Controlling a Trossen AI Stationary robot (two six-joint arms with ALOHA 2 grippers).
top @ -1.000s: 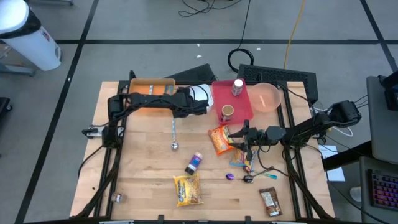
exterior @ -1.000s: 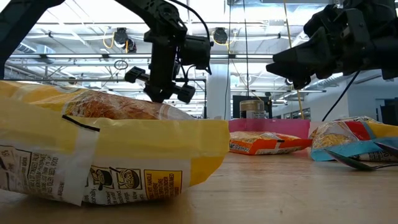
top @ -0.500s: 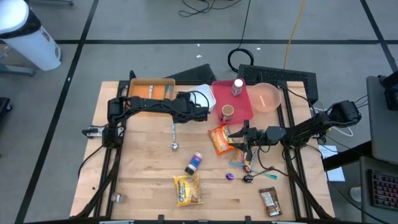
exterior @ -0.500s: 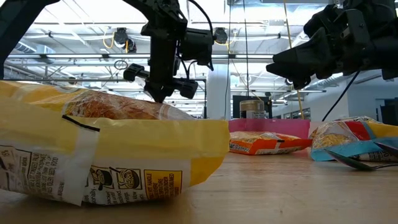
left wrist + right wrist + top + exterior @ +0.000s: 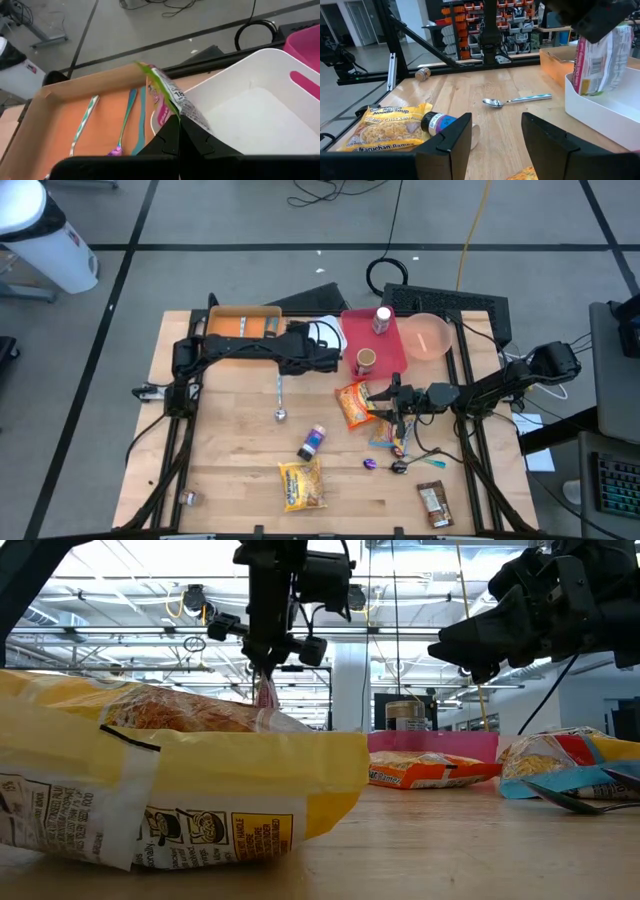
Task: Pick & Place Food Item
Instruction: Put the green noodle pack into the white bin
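Note:
My left gripper (image 5: 328,360) is shut on a pink, green and white food packet (image 5: 600,55), above the white bin (image 5: 612,107) at the table's far middle. The packet's edge also shows in the left wrist view (image 5: 167,95), and a pink strip of it hangs under the fingers in the low view (image 5: 266,692). My right gripper (image 5: 497,140) is open and empty. It hovers over the snack packets at the table's right (image 5: 383,402). My left gripper pinches the packet's upper end (image 5: 609,31) between its two fingers, coming in at a slant, more from the side than from above. The packet hangs upright below the fingers. Its lower end (image 5: 590,90) dips behind the white bin's near rim; whether it touches the bin, I cannot tell.
A cardboard tray (image 5: 243,322) with spoons stands left of the bin, a pink tray (image 5: 372,340) and a pink bowl (image 5: 428,335) to its right. A spoon (image 5: 279,395), a bottle (image 5: 312,442), an orange packet (image 5: 352,405), a yellow noodle packet (image 5: 302,485) and a brown bar (image 5: 434,503) lie on the table.
My left gripper has risen a little, hardly moving sideways or turning. The packet now hangs into view below its fingers. My right arm has kept still.

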